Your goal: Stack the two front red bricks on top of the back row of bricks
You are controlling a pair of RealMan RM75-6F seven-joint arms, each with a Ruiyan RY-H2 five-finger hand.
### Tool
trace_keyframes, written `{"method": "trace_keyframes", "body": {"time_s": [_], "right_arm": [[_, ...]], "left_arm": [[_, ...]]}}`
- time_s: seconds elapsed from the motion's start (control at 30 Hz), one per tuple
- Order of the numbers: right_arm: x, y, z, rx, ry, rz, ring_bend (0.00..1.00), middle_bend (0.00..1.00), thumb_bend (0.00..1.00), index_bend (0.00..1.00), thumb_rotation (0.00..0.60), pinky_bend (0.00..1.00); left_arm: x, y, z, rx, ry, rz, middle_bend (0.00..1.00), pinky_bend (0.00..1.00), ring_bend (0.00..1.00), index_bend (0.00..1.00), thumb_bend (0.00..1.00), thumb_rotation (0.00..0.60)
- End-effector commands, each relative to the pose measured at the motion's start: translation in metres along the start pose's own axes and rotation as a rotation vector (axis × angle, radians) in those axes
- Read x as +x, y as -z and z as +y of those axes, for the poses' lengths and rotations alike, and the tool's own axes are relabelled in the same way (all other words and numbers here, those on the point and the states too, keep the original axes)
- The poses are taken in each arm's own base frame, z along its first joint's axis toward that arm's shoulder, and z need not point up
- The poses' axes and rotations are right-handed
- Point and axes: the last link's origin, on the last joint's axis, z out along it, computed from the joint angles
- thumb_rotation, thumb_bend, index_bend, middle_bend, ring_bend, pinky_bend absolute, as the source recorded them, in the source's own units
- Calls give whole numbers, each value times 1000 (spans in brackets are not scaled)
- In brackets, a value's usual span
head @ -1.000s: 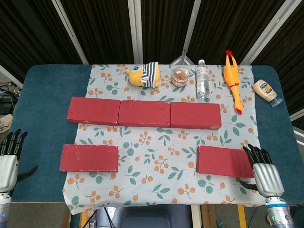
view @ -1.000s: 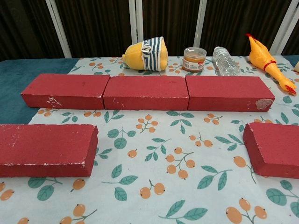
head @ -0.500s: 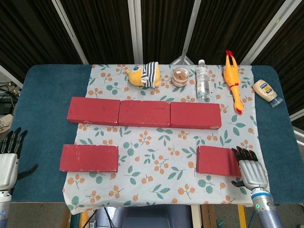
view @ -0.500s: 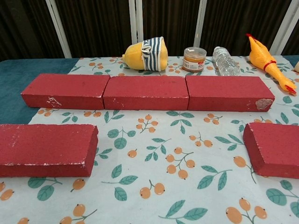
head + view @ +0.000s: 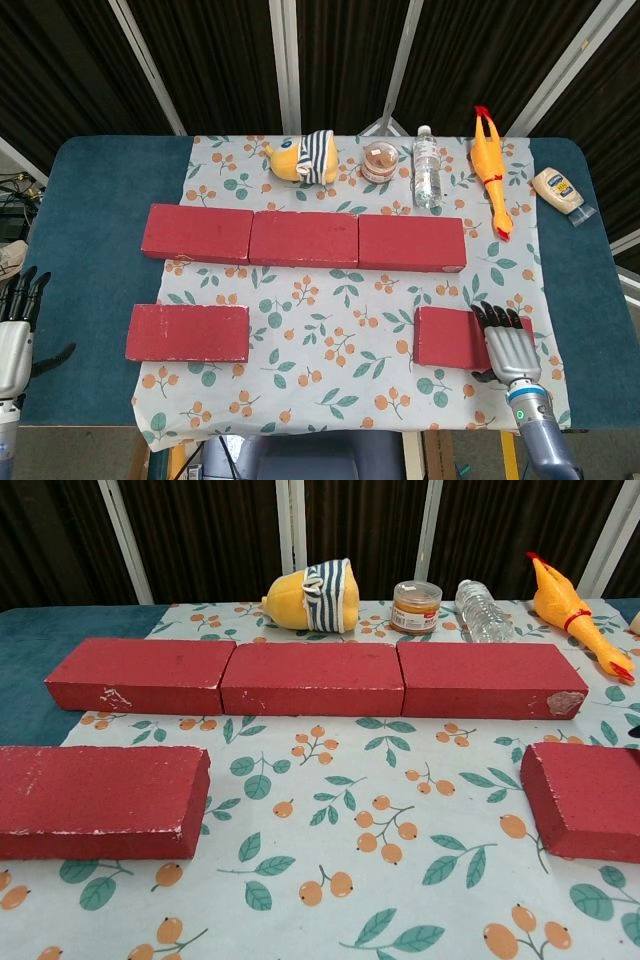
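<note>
Head view: right hand point(image 5: 505, 345), fingers spread, holding nothing, over right end of front right brick point(image 5: 455, 337); left hand point(image 5: 15, 335) likewise empty and spread, at table edge; front left brick point(image 5: 188, 333); back row point(image 5: 303, 238). Chest view: both front bricks flat on cloth point(image 5: 380, 770), before back row.

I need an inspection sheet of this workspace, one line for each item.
Surface: blue table with a floral cloth in the middle.
Job's things: three back bricks end to end in a row; left front brick and right front brick flat on the cloth, not stacked.
Clutter: striped yellow toy, jar, bottle, rubber chicken, all behind the row; sauce bottle at far right.
Hands: right hand over the right front brick's right end, grip unclear; left hand at the table's left edge, holding nothing.
Cables: some beside the table at left and below its front edge.
Surroundings: dark curtain with pale poles.
</note>
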Motion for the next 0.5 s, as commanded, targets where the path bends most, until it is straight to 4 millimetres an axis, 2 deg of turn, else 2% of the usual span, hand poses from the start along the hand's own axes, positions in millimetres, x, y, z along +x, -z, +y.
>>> {"method": "trace_keyframes", "body": {"time_s": [0.03,0.37,0.5], "right_arm": [[0,-3,-1,0,9,-2,0,0,107,0,600,0],[0,-10,-2,-6,55,-30,0,3,107,0,600,0],[0,-12,-2,-12,67,-38,1,77,107,0,600,0]], "left_arm": [[0,0,0,3,-1,3,0,161,0,0,0,600],[-3,-2,1,8,-16,-5,0,161,0,0,0,600],[-3,-2,2,10,-19,-5,0,161,0,0,0,600]]}}
